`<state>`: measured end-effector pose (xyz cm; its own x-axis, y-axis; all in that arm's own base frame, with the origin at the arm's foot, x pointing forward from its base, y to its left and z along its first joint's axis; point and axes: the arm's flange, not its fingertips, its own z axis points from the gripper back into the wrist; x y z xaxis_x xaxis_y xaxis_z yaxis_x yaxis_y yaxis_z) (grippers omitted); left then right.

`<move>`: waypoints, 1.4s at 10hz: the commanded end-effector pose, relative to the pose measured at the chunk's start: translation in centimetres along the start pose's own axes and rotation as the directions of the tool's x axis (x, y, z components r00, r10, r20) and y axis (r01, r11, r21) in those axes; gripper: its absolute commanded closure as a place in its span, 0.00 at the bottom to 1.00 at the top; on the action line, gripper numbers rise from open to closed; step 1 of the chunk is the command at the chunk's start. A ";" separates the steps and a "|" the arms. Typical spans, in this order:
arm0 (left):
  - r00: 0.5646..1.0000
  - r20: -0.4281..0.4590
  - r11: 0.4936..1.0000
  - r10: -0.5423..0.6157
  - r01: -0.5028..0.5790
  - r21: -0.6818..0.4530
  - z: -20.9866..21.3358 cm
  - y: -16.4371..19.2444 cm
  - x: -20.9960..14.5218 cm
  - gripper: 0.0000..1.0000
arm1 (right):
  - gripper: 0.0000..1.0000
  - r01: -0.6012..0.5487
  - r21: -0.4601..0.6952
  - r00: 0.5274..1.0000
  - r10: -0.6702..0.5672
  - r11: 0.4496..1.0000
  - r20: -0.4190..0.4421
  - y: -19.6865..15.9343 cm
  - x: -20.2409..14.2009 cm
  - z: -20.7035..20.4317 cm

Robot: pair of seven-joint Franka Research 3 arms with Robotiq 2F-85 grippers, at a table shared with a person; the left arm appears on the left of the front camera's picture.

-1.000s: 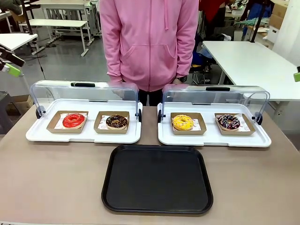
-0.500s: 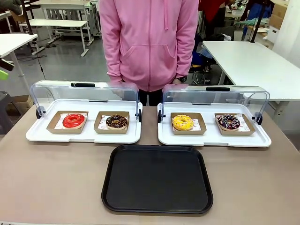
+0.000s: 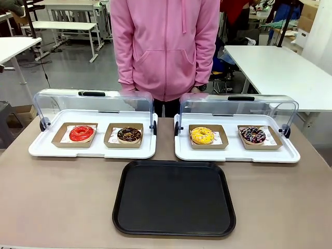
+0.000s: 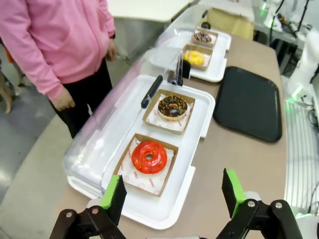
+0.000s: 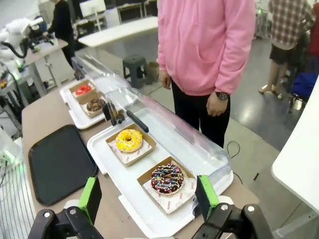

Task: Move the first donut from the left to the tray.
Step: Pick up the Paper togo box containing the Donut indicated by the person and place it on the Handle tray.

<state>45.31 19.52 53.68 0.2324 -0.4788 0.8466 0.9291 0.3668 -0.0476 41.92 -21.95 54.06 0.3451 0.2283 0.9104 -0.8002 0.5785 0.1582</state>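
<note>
The red-glazed donut (image 3: 81, 133) (image 4: 149, 157) (image 5: 82, 89) rests in its brown cardboard holder at the left end of the left white display tray (image 3: 46, 150), whose clear lid is swung back. The black tray (image 3: 174, 197) (image 4: 249, 102) (image 5: 59, 163) lies bare near the table's front edge, at the middle. My left gripper (image 4: 173, 193) hovers open above the table, looking down on the red donut from a distance. My right gripper (image 5: 149, 196) hangs open off to the right of the right display tray, well away from the donuts.
A chocolate donut with nuts (image 3: 129, 135) sits beside the red one. The right display tray (image 3: 290, 155) holds a yellow donut (image 3: 202, 135) and a dark sprinkled donut (image 3: 253, 135). A person in a pink hoodie (image 3: 166, 46) stands at the far side, hands down.
The left arm's green-padded gripper, visible at the front view's far left edge a second ago, has slid out of that view. The donuts, trays and person have not moved.
</note>
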 end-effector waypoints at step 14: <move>1.000 0.000 1.000 0.000 0.000 0.000 0.0 0.0 0.0 0.00 | 0.00 0.003 0.009 1.000 -0.003 1.000 -0.014 0.1 0.0 -0.2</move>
<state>45.42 19.56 53.60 0.2363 -0.4749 0.8477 0.9281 0.3686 -0.0522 41.86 -21.79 53.84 0.3648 0.2438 0.8986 -0.7982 0.5789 0.1670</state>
